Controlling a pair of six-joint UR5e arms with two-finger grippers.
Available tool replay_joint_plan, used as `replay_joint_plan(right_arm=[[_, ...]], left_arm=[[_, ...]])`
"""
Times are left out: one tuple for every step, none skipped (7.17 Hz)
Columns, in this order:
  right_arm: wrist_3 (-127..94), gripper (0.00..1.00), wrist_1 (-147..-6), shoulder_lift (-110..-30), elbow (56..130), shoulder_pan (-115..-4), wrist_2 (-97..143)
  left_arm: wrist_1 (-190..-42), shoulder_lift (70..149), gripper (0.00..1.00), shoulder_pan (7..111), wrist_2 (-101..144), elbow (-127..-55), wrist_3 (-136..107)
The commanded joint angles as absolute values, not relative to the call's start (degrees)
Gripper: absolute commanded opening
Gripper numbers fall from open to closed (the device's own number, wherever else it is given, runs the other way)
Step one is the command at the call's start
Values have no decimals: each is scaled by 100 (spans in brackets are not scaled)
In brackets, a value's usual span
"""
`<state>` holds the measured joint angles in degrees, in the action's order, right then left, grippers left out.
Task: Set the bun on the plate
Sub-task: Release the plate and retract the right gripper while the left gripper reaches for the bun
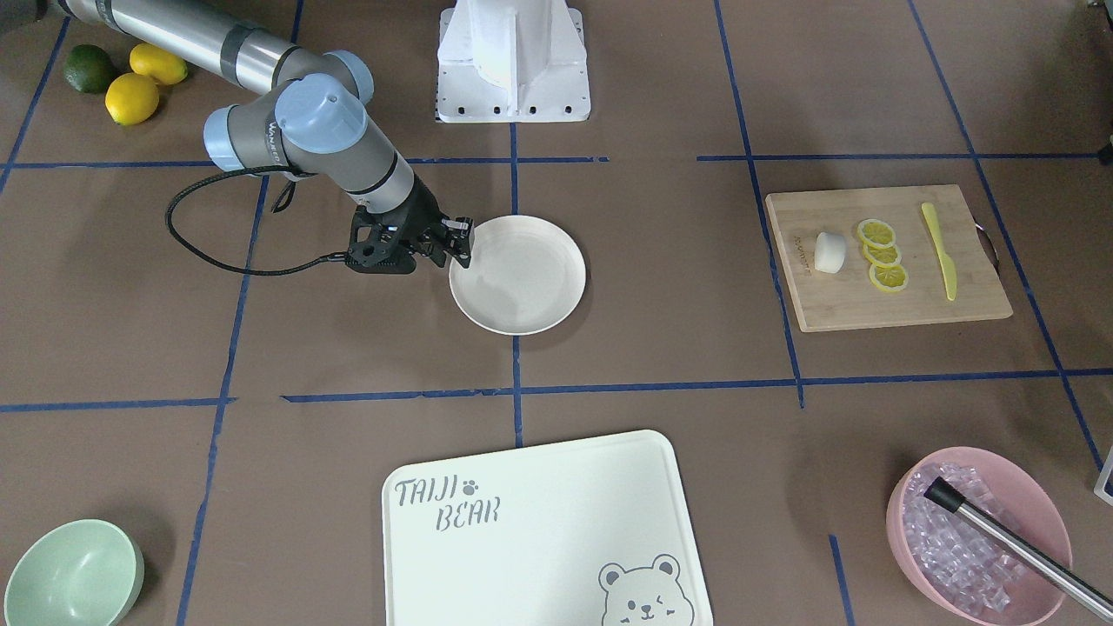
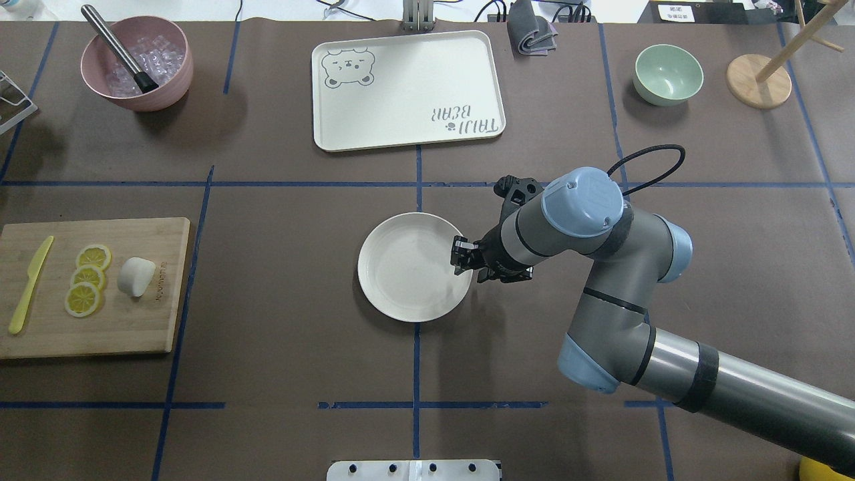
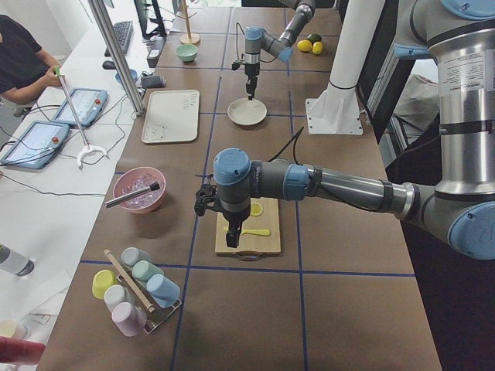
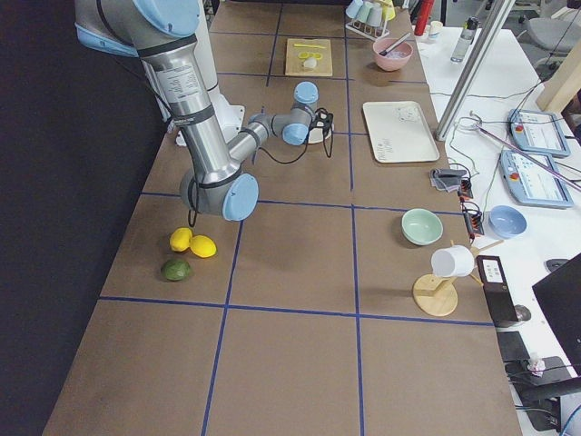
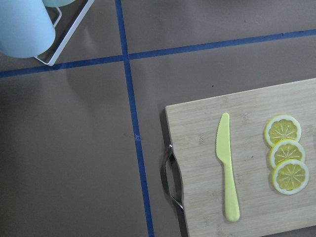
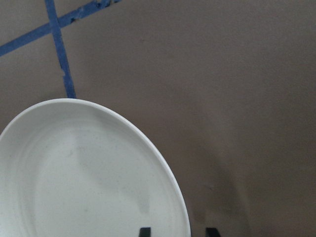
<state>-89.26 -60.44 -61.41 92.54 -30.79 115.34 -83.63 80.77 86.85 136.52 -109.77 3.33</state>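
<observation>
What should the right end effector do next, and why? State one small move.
Probably finish opening and lift clear of the plate rim: the right end effector is opening with its jaws astride that rim, while the bun lies apart on the cutting board.

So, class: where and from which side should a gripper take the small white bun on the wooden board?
Likely from above, pinching the small white rounded bun on its near and far flanks: yellow lemon slices crowd one side, the wooden board blocks underneath.
</observation>
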Motion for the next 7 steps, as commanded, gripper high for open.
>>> replay_joint_plan(right_arm=[[-8921, 100, -6788, -6318, 10058, -3478, 11654], [-8782, 100, -7855, -6537, 10760, -3811, 11846], [-8206, 100, -8527, -6765, 11289, -4119, 12022], [-7382, 100, -8752, -7490, 11755, -4392, 12171], [-6547, 100, -8736, -8219, 12038, -4873, 12469], [-5652, 100, -8702, -8844, 12198, -5435, 12898], [-4590, 100, -8692, -9381, 12191, -6128, 13433]], left_arm=[[-8499, 8077, 100, 8640, 13658, -10978, 316], [-8551, 8086, 100, 8405, 13658, -11047, 308], [-8865, 8086, 100, 8107, 13658, -11109, -301], [-9495, 8060, 100, 7808, 13641, -11179, -1012], [-9718, 8068, 100, 7439, 13632, -11188, -1498], [-10182, 8086, 100, 6870, 13580, -11188, -1894], [-10604, 8138, 100, 6421, 13553, -11180, -2769]])
